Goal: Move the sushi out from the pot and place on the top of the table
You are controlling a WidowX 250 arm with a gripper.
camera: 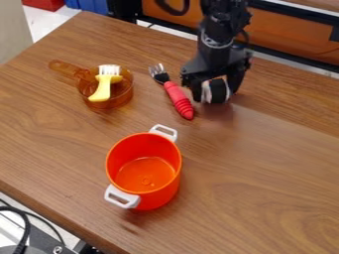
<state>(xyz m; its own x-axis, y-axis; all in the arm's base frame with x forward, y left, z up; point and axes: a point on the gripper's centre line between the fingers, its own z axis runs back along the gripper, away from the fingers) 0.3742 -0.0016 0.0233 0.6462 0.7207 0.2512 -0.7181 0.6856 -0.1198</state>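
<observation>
Sushi (217, 91), one: black band between white parts, pinched by the hand (216, 94) low over the bench (258, 183), beside the red fork (179, 100), outside the orange pot (144, 168). Long axis: apparently level, finger to finger. Step: placing. Next: ease down if needed, release, lift clear.

A yellow brush (101, 92) with white bristles rests in a translucent amber saucepan (122, 99) at far left; right of it lies a red-handled fork (177, 96), tines pointing away. Red and blue objects (92, 5) stand beyond; black cables (27, 226) curve near left.
</observation>
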